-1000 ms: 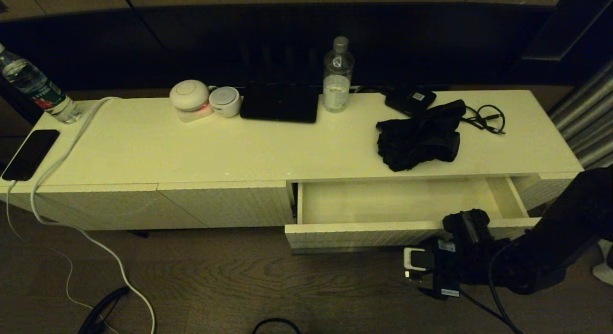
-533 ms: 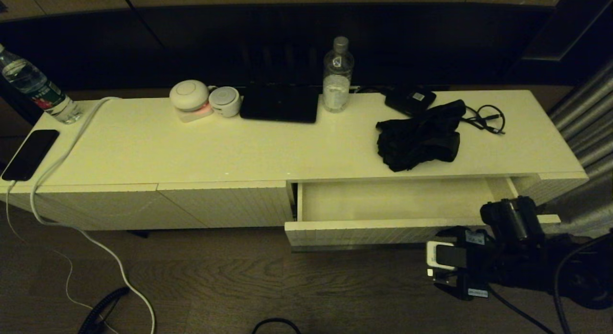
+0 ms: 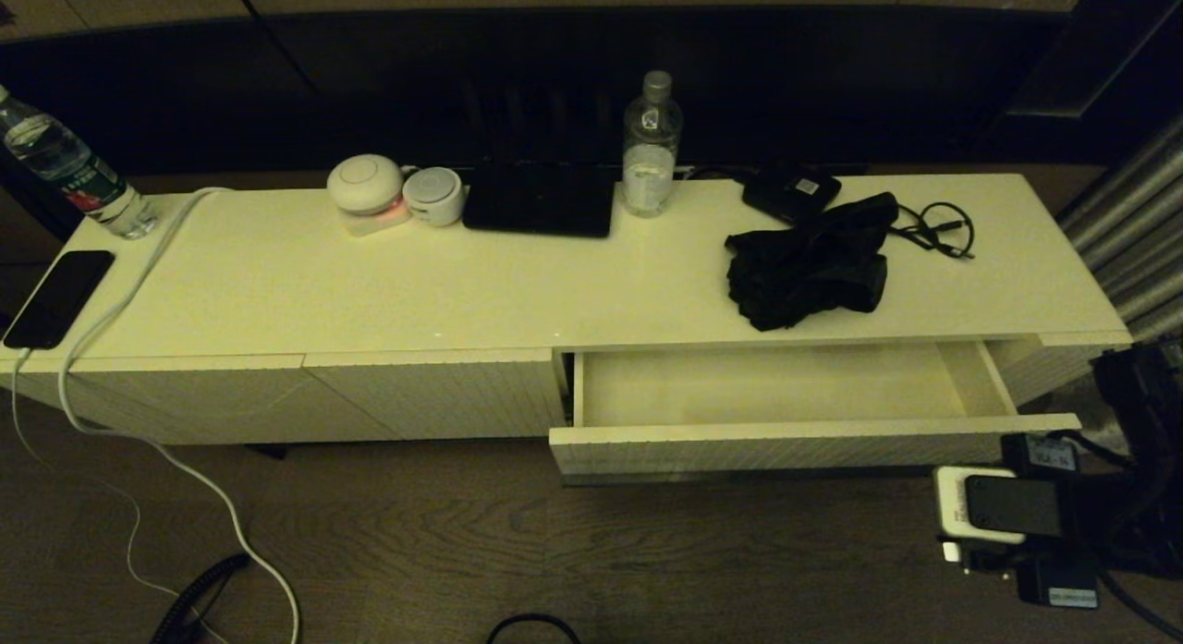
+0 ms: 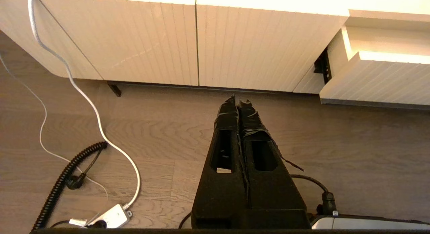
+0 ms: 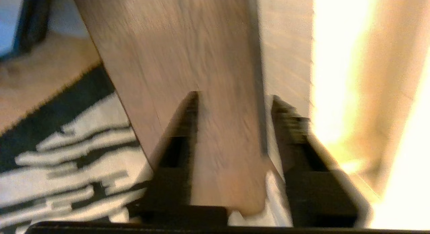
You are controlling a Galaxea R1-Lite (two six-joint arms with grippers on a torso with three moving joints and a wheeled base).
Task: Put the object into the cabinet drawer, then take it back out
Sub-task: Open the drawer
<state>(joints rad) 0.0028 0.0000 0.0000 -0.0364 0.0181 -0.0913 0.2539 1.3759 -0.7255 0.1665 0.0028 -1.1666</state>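
Right now the cabinet drawer (image 3: 795,441) is pulled out, and it looks bare inside. The object (image 3: 809,265), a soft black cloth bundle, lies on the cabinet top (image 3: 370,293), right behind the drawer. It sits between a small black box (image 3: 792,191) and a thin black cable (image 3: 938,228), and it seems to touch both.

The right gripper (image 5: 235,99) is low at the right end of the drawer front, off to the side of it. Its fingers (image 5: 188,126) are apart, with a gap between them, and nothing is in them. The left gripper (image 4: 239,103) is parked low over the floor, and its fingers are pressed together on nothing.

I think the job now is to go and pick up the bundle. To do that well, the right arm should come up over the cabinet top and go down on the thick middle of the cloth. It should grab a big fold, so the bundle does not slip or hang long. It should stay away from the cable loops, or they may come along too.

Some things are hard to see. The right wrist view is smeared. In the head view the right arm is dark and cut off at the edge, so its fingertips do not show there. The drawer's front wall hides the near strip of the drawer floor. The left arm is not in the head view at all.
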